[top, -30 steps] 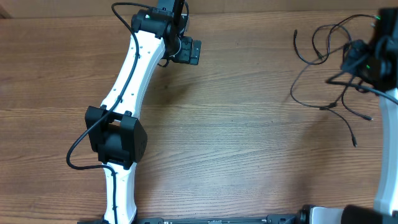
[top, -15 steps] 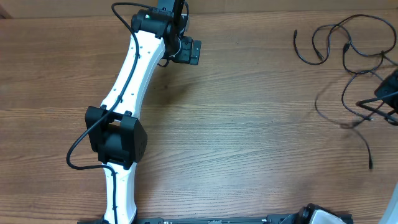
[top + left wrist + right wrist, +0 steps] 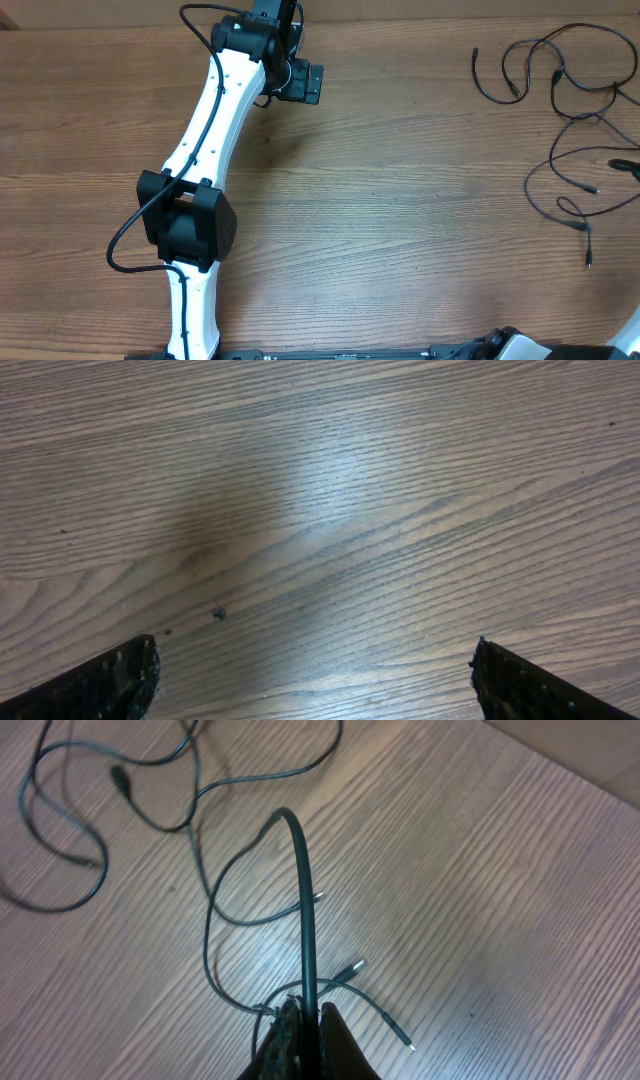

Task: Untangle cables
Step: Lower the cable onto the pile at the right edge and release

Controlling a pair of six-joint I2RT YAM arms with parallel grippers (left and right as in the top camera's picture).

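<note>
Fingers (image 3: 110,680) of the left gripper (image 3: 308,82) stand wide apart, unmoved in the upper left of the overhead view. Cables (image 3: 553,95) lie at the right edge, now pulled lower. The right gripper (image 3: 300,1020), clenched on one of them, has left that view.

cables (image 3: 554,75) | thin black cords, small plug ends, some silver-tipped | lay in loose overlapping loops, tangled | far right of overhead view | one arched upward
</note>
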